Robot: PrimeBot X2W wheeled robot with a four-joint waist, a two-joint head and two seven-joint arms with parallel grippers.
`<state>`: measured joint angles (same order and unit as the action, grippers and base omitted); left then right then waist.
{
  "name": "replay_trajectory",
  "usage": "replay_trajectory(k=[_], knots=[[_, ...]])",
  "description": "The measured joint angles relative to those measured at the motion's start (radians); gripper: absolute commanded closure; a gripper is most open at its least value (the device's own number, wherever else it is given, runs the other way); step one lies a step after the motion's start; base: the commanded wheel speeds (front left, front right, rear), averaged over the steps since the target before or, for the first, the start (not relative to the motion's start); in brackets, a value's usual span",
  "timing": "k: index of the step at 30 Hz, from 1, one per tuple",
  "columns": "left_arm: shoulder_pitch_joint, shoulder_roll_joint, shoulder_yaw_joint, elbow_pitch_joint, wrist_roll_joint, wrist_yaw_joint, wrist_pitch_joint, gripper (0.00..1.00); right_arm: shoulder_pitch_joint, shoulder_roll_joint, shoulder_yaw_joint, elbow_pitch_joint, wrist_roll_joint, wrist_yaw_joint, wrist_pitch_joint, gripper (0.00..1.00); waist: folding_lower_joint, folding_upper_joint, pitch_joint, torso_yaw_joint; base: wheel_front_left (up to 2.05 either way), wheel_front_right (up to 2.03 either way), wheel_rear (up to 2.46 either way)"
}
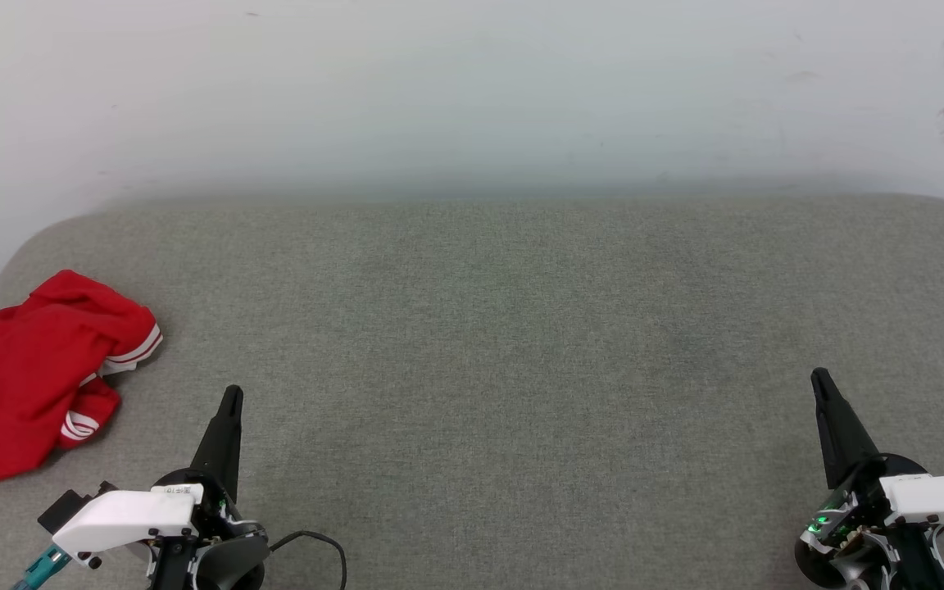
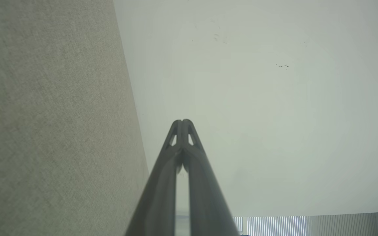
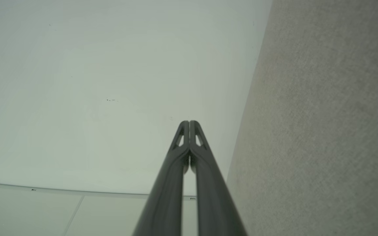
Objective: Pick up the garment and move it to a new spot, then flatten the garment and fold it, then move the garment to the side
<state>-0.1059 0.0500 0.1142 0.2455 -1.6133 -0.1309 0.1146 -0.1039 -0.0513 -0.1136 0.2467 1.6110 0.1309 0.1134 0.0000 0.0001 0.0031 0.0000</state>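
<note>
The garment [image 1: 25, 373], bright red with white striped cuffs, lies crumpled at the far left edge of the grey surface in the head view. My left gripper [image 1: 231, 395] stands to its right, a short way off, shut with nothing in it. Its tips meet in the left wrist view [image 2: 182, 122]. My right gripper [image 1: 819, 376] is far across at the lower right, shut and empty. In the right wrist view its fingertips [image 3: 189, 122] press together against the pale wall.
The grey fabric-covered surface [image 1: 505, 328] spreads wide between the two grippers, with rounded far corners. A white wall [image 1: 472, 90] rises just behind it. A black cable [image 1: 316, 545] loops near my left wrist.
</note>
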Motion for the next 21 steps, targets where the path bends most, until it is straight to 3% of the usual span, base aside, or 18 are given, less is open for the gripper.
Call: replay_trajectory(k=[21], knots=[[0.000,0.000,0.000,0.000,0.000,0.000,0.000,1.00,0.000,0.000,0.000,0.000,0.000,0.000,0.000,1.00,0.0000,0.0000,0.000,0.000,0.00,0.00,0.00]])
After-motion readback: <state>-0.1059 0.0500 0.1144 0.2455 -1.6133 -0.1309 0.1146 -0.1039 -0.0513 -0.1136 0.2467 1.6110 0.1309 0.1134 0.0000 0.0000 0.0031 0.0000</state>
